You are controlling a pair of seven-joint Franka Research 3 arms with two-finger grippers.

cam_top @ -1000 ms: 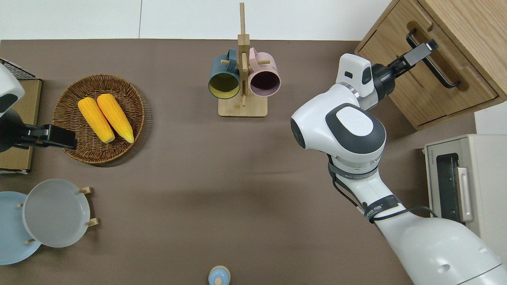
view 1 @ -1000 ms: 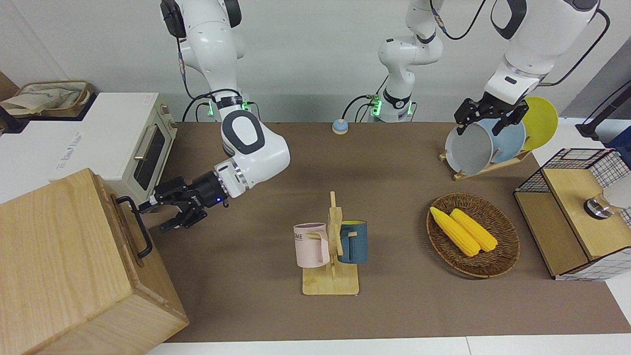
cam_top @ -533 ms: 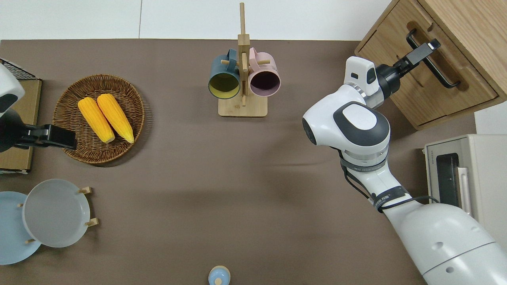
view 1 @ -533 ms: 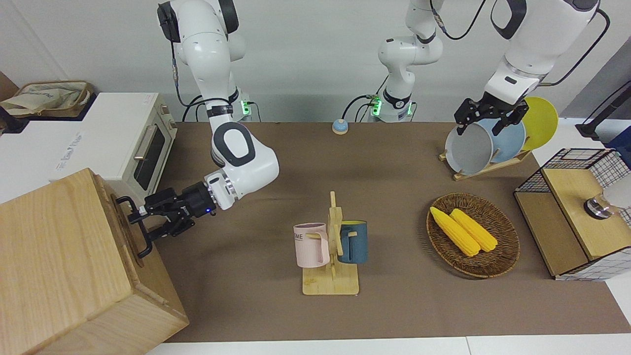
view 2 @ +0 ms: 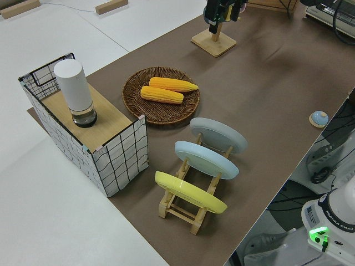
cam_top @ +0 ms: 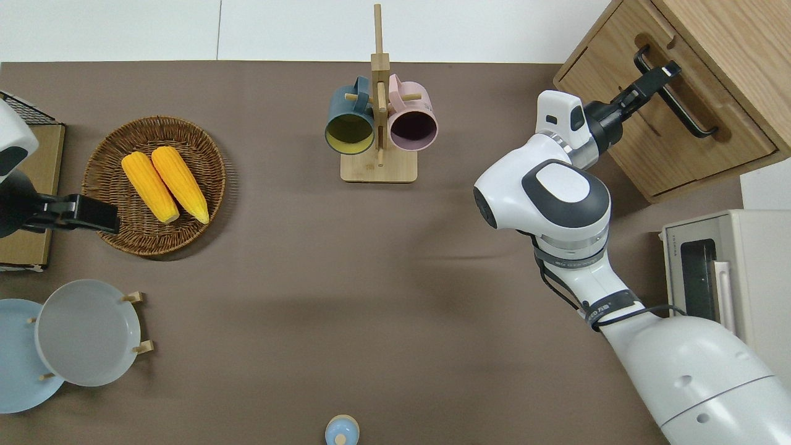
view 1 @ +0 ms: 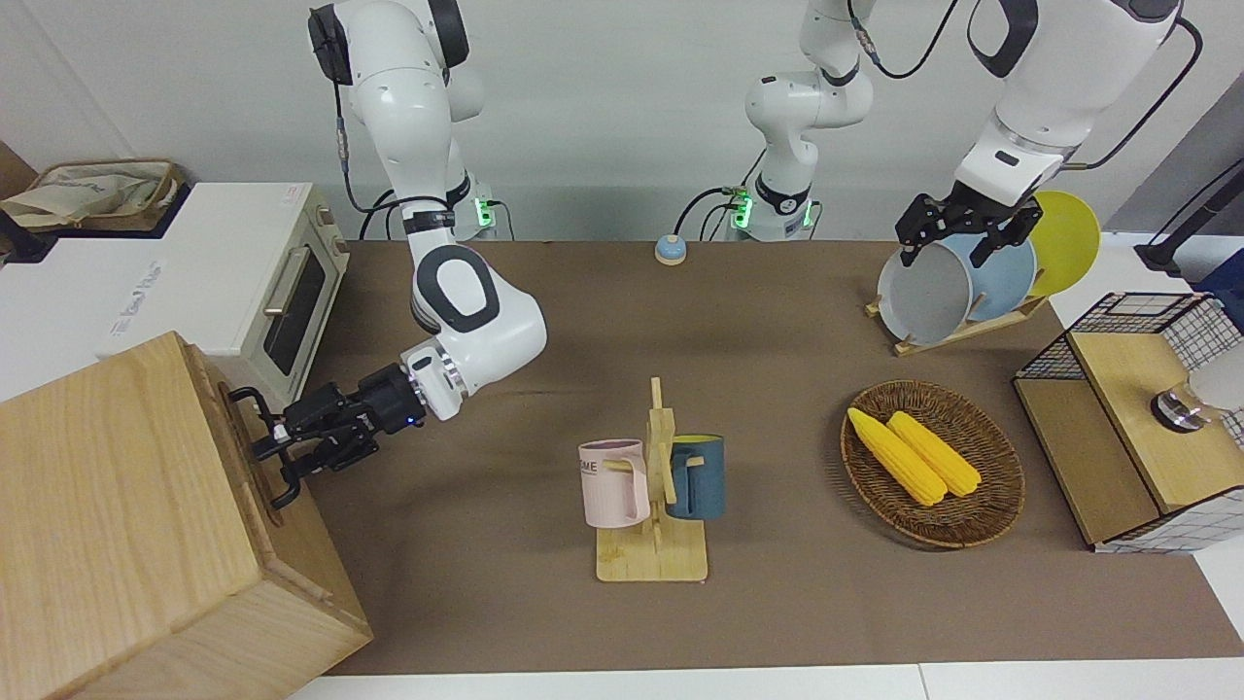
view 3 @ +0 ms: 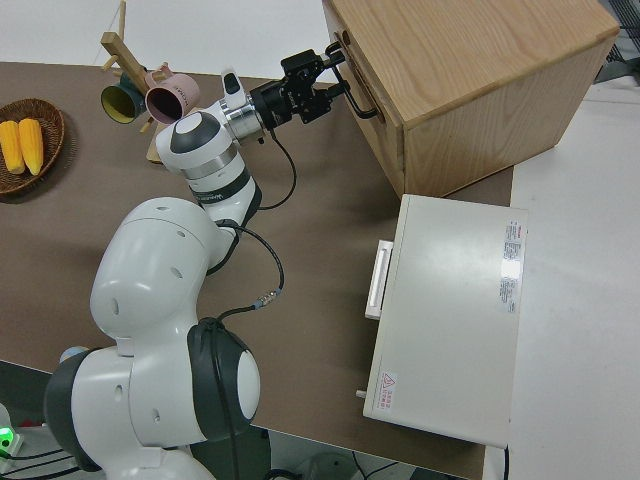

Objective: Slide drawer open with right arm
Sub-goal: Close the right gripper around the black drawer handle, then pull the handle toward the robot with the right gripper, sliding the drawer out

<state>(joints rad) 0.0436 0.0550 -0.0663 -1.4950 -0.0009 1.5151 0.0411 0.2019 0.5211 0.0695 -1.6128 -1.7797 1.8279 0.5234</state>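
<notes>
Right gripper (view 1: 280, 442) at drawer (cam_top: 664, 133) handle (cam_top: 676, 105), grasp unclear overhead

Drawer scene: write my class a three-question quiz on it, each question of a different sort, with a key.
1. True or false: the drawer is already pulled well out of the wooden box.
2. Which part of the drawer is the right gripper at? A) the black bar handle B) the drawer's lower edge C) the top of the box
3. Fill in: the wicker basket holds two ears of ____.

Key
1. False: its front sits about flush with the box.
2. A: the fingers are at the end of the bar farther from the robots.
3. corn

The left arm is parked.
</notes>
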